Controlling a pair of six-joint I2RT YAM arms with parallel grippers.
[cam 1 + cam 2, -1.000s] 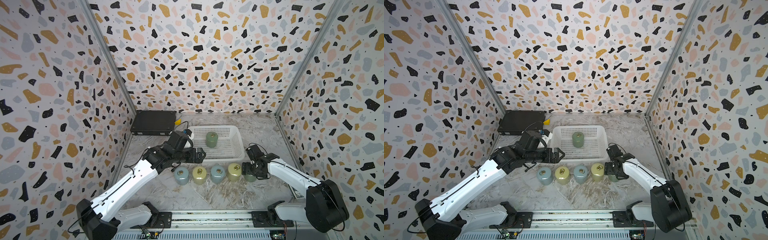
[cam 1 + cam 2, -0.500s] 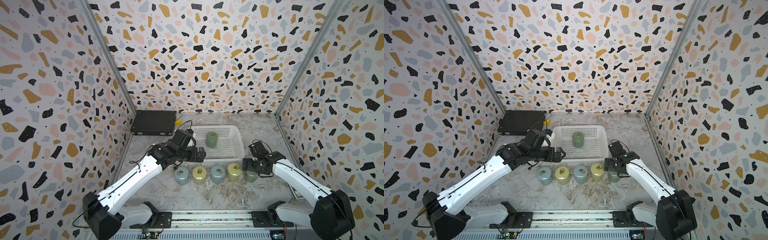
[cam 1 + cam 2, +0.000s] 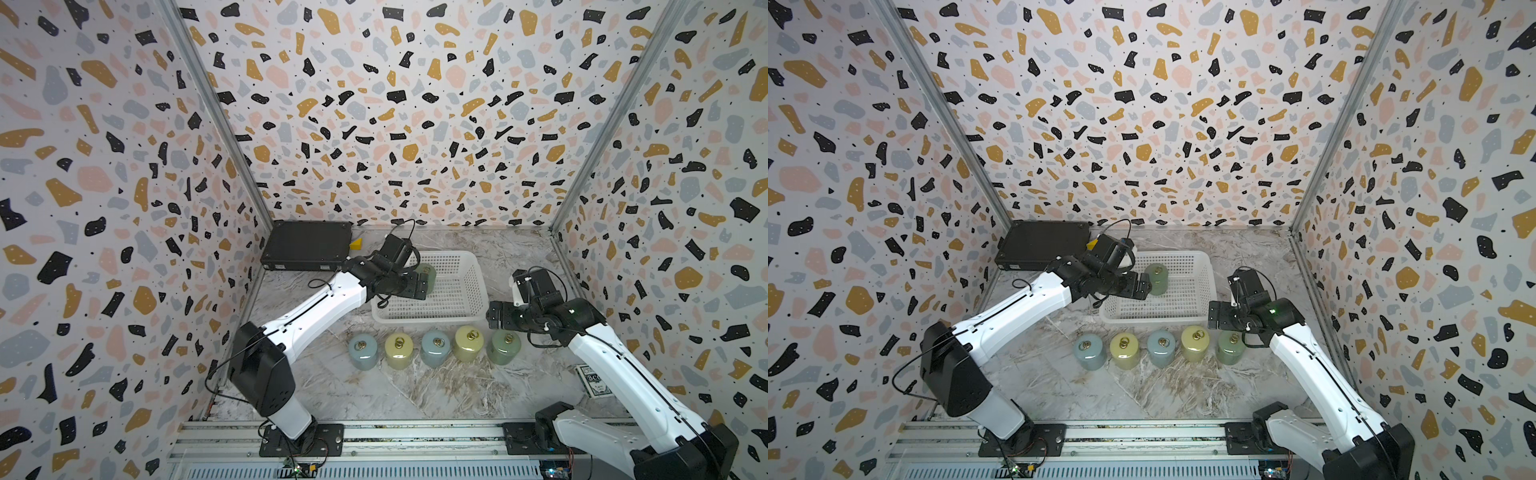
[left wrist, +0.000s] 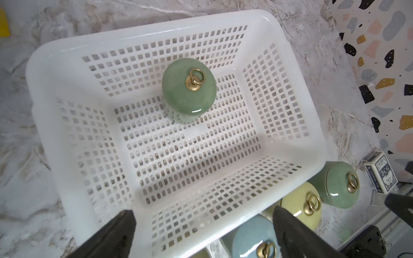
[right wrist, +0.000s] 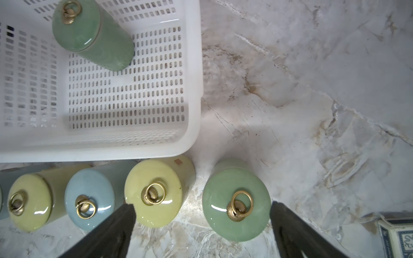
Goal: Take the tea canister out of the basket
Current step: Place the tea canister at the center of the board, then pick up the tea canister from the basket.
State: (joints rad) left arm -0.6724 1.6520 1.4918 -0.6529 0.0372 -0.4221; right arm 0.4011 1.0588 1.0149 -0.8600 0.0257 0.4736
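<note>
The bench [image 3: 415, 390] looks like grey marble, and terrazzo-pattern walls [image 3: 415, 104] close it on three sides. The tea canister [image 3: 1158, 277] is a glossy green cylinder with a brass ring on the lid. It stands upright in the white perforated basket [image 3: 469, 299], near the rear wall. The left gripper [image 4: 203, 212] is spread wide over the basket's left side and holds nothing. The right gripper [image 5: 202, 205] is also wide, near a green jar [image 5: 237, 201] outside the basket.

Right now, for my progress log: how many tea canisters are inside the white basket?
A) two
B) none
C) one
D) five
C: a single green canister stands in the basket, while the row of five stands outside it.
</note>
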